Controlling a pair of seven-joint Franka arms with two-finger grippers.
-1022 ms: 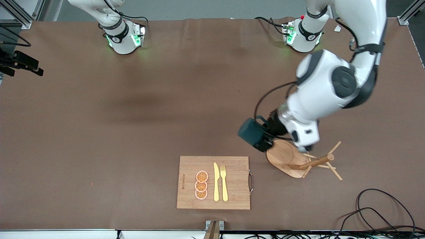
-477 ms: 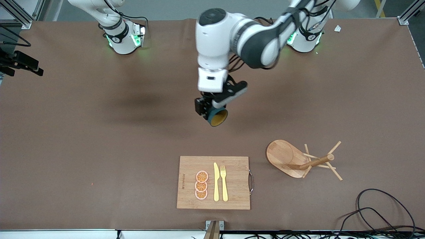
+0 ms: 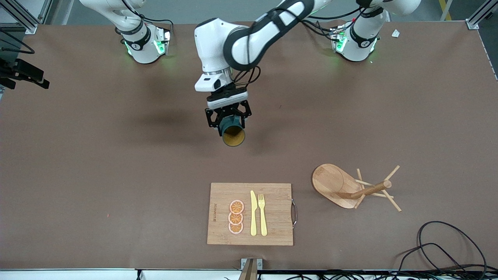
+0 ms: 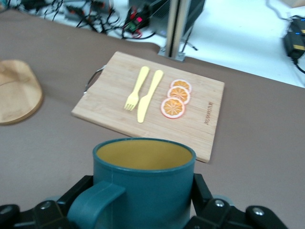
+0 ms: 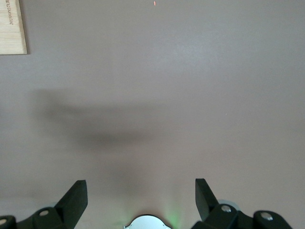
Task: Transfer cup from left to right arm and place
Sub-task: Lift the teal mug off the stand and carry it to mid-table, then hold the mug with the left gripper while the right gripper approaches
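The cup (image 3: 232,134) is a dark teal mug with a tan inside. It hangs in the air over the bare middle of the table, lying sideways with its mouth toward the front camera. My left gripper (image 3: 228,121) is shut on its body, the arm reaching across from its base. In the left wrist view the cup (image 4: 143,186) fills the foreground, handle showing, with a black finger on each side of it and the left gripper (image 4: 143,202) around it. My right gripper (image 5: 139,188) is open over bare table with nothing between its fingers. It is at the far left edge of the front view.
A wooden cutting board (image 3: 276,210) lies near the front edge with a yellow knife (image 3: 253,213), a fork (image 3: 262,214) and orange slices (image 3: 236,217) on it. A wooden peg rack (image 3: 334,182) lies tipped beside it, toward the left arm's end. Black cables (image 3: 447,249) lie at that front corner.
The left arm has swung from over the peg rack to over the table's middle, carrying the cup and turning its mouth toward the front camera. The right arm's base has stayed still.
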